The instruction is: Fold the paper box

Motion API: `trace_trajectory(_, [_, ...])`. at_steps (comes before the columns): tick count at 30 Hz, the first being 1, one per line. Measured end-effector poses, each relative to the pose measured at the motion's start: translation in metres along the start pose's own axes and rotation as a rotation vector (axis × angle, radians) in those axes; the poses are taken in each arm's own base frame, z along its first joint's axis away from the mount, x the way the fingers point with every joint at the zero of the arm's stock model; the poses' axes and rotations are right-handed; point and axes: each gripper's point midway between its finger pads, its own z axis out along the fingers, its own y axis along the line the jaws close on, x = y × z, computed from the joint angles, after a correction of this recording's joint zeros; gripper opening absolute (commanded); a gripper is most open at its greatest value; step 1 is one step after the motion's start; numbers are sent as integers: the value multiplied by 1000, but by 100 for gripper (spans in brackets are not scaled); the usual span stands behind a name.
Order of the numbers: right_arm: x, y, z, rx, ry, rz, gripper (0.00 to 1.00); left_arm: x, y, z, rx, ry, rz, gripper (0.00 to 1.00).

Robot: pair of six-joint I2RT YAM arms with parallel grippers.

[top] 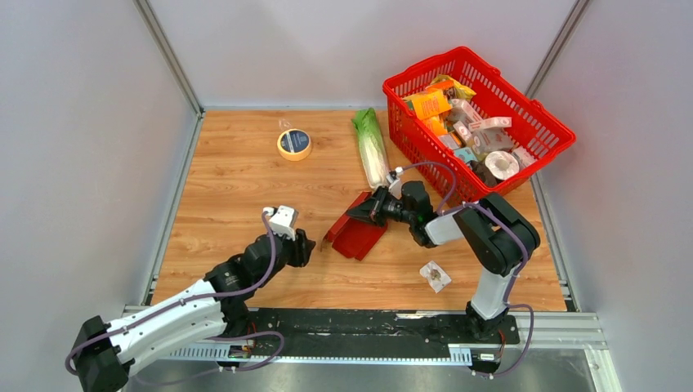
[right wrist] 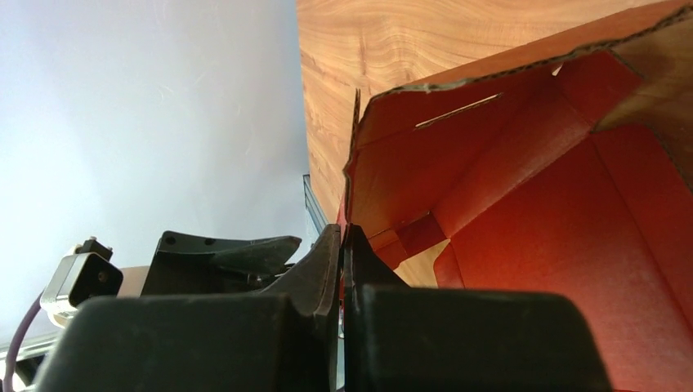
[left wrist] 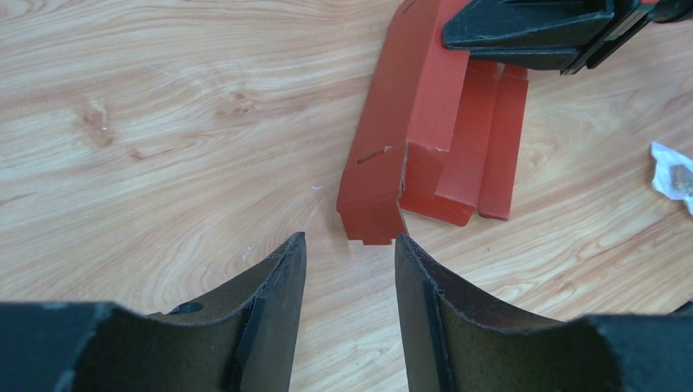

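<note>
Here the paper box (top: 357, 232) lies half-opened near the centre of the worktop (top: 237, 188), its long axis slanting from near-left toward the far-right corner. The right jaws are pinched tight on its far wall, hiding that end. The left jaws gape empty just beside its near end.

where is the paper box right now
In the top view the paper box lies near the middle of the table, the right fingers shut on its far edge and the open left fingers just to its left.
</note>
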Motion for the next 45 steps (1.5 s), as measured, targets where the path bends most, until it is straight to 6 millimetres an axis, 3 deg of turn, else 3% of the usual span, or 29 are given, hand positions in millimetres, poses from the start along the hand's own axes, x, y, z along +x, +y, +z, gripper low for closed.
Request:
trace_trajectory(6, [1, -1, -2, -5, 22, -28, 0, 10, 0, 15, -8, 34, 78, 46])
trace_trajectory(13, [-2, 3, 1, -5, 40, -19, 0, 39, 9, 29, -60, 170, 157, 43])
trace_trajectory(20, [-6, 1, 7, -6, 45, 19, 0, 30, -8, 49, -45, 202, 159, 43])
trace_trajectory(28, [-6, 1, 7, -8, 42, 20, 0, 27, -23, 57, 14, 179, 126, 45])
trace_trajectory(36, [-7, -2, 9, -16, 27, 13, 0, 18, -27, 57, 24, 134, 98, 52])
trace_trajectory(45, [-8, -2, 11, -27, 19, 10, 0, 25, -24, 59, -14, 167, 81, 61])
